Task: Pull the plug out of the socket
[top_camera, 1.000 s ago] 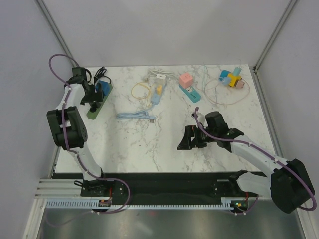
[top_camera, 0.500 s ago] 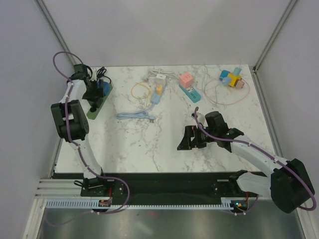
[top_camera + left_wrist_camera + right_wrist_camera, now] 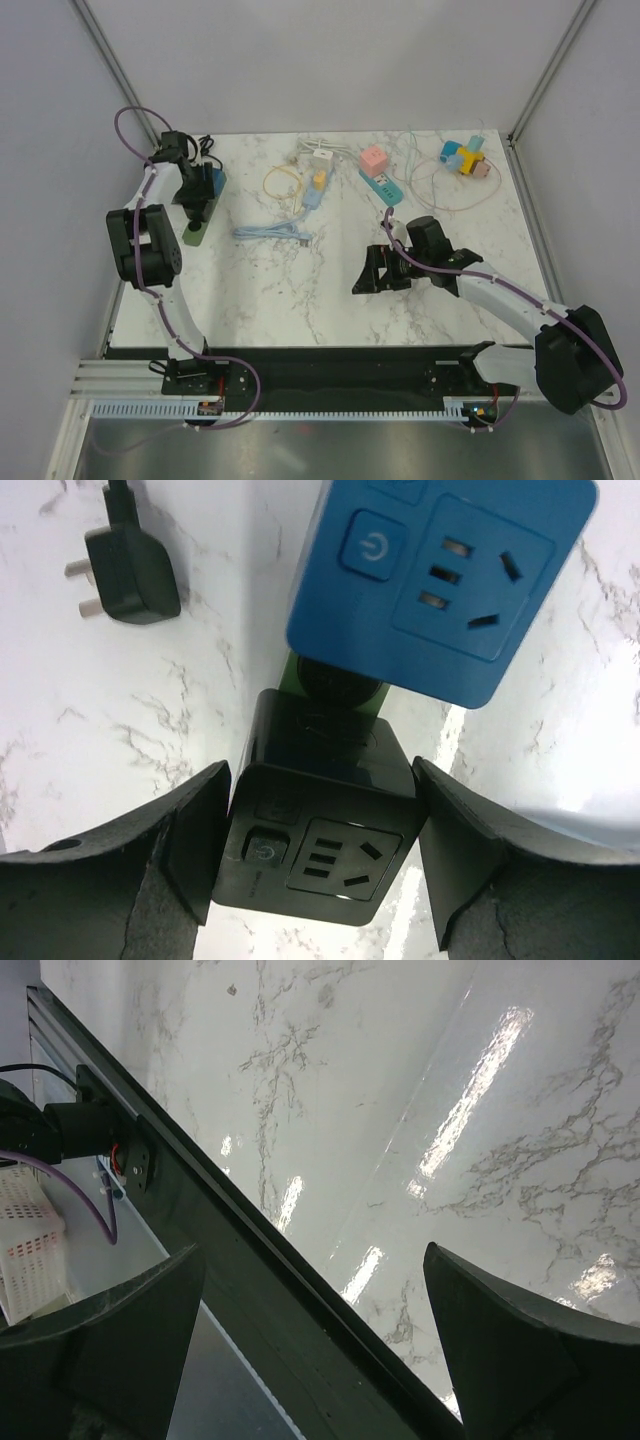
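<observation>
Since a second ago our left claw (image 3: 320,780) has swung farther in over the green power strip (image 3: 196,222) at the far left of the surface (image 3: 300,290), and its jaws have narrowed. We now see its fingers (image 3: 190,830) flanking the black cube plug (image 3: 320,850), which sits plugged into the strip just beside a blue cube adapter (image 3: 440,580). The fingers seem to touch both sides of the cube, but we cannot tell whether they truly pinch it. A loose black plug (image 3: 130,575) lies on the marble nearby. Our right claw (image 3: 312,1260) hangs spread wide, grasping nothing, over the near middle of the surface.
</observation>
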Action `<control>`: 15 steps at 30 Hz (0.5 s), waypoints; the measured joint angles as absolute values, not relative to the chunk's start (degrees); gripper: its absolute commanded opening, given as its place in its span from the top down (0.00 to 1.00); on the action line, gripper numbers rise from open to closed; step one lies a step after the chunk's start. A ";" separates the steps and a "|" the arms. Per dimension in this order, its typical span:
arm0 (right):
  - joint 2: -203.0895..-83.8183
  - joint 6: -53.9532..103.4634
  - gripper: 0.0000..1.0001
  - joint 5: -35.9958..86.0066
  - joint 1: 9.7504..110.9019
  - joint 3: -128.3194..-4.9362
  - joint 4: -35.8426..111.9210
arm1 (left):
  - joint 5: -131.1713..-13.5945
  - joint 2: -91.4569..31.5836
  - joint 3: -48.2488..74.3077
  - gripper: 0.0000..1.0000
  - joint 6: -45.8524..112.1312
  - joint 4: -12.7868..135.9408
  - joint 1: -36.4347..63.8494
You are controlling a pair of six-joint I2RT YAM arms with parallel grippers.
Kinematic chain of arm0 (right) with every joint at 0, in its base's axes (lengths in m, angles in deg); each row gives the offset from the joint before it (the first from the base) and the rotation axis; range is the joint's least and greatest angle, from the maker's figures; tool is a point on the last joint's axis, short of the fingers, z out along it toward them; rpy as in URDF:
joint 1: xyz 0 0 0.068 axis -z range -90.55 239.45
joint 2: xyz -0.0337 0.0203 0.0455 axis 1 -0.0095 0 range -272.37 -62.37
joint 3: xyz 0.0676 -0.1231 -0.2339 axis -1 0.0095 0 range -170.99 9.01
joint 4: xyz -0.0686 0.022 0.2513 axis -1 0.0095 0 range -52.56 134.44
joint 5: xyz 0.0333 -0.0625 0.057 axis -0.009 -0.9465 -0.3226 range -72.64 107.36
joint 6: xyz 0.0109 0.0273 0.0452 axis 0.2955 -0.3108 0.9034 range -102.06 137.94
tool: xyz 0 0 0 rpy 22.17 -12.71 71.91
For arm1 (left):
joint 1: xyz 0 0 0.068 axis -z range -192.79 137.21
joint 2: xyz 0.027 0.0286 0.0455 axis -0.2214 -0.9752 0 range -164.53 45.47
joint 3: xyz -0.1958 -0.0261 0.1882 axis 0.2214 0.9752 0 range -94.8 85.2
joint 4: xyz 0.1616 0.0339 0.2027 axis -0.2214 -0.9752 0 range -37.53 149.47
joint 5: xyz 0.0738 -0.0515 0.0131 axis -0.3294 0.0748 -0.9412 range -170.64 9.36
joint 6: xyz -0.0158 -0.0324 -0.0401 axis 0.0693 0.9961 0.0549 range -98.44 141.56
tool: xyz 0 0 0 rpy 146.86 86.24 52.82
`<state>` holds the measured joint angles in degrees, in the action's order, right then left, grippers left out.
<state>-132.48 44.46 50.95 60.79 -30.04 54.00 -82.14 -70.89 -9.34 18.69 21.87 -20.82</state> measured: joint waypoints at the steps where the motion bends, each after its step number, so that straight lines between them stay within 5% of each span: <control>1: -132.52 44.49 0.02 50.90 60.79 -30.11 54.00 | -81.94 -70.03 -8.23 0.80 20.04 21.37 -20.52; 5: -132.52 44.46 0.02 50.36 60.79 -30.74 54.04 | -81.64 -65.99 -3.05 0.89 24.96 20.73 -19.23; 15: -134.25 44.27 0.02 49.40 60.79 -31.59 53.65 | -83.87 -56.02 8.97 0.90 34.62 18.09 -8.78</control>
<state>-134.25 44.27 49.40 60.79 -31.59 53.65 -83.87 -56.02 8.97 34.62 18.09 -8.78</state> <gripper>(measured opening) 0.982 0.752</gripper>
